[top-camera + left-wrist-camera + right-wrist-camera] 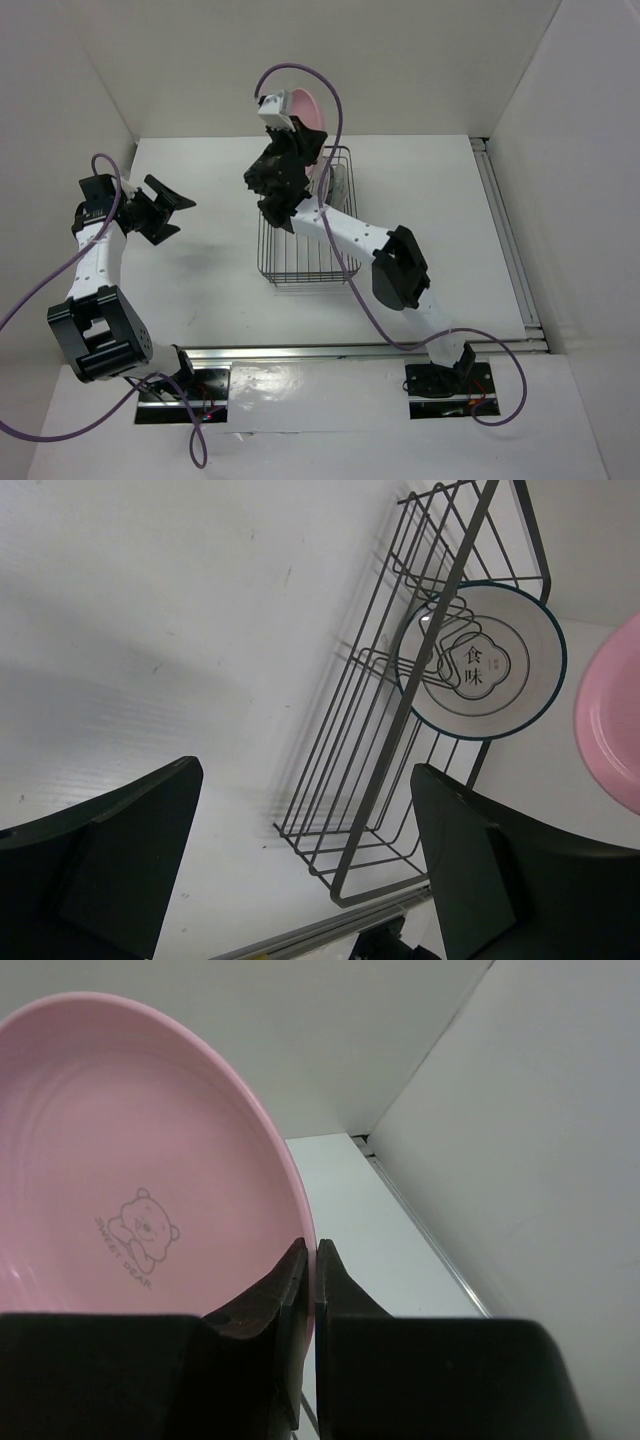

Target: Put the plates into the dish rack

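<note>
Right wrist shows right gripper (312,1252) clamped on pink plate (130,1160) rim; I'd lower it edge-first between free dish rack (300,262) tines.

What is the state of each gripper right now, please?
Left gripper: open, holding nothing.
Right gripper: shut on the pink plate, at its rim.

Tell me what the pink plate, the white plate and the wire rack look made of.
The pink plate: probably plastic or melamine, smooth satin surface with soft sheen and a printed bear. The white plate: ceramic or melamine, can't tell; smooth, dark rim, printed characters. The wire rack: metal, thin dark rods, likely coated or painted.
</note>
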Controlling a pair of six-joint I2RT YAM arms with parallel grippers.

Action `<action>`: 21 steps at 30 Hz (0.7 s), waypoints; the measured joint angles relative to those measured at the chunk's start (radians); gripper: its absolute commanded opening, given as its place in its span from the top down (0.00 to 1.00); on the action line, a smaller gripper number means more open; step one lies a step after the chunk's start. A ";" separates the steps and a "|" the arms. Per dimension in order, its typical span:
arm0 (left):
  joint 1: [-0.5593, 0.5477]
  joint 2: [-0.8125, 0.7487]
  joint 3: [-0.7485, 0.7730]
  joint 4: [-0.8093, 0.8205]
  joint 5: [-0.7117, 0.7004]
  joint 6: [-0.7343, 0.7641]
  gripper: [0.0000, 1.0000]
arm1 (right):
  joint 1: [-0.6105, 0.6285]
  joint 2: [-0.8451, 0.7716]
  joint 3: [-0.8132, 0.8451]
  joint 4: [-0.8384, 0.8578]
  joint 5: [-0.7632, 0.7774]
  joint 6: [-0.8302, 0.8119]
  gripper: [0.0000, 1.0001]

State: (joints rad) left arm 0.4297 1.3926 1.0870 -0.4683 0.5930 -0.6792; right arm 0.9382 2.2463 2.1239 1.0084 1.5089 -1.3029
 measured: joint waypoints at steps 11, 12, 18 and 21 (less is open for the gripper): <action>0.000 0.013 0.000 0.001 0.034 0.000 0.01 | -0.024 0.181 0.101 -0.021 0.004 -0.038 1.00; 0.000 0.013 0.000 0.002 0.038 0.000 0.01 | -0.029 0.185 0.103 -0.021 0.003 -0.038 1.00; 0.000 0.018 0.000 0.004 0.056 0.000 0.01 | -0.048 0.188 0.112 -0.063 0.004 0.010 1.00; 0.000 0.018 0.000 0.005 0.062 0.000 0.01 | -0.055 0.190 0.115 -0.103 0.003 0.051 1.00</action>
State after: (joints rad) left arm 0.4297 1.4109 1.0870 -0.4629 0.6552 -0.6792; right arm 0.8829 2.4359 2.2387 0.9058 1.5124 -1.2518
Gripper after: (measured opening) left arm 0.993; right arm 0.091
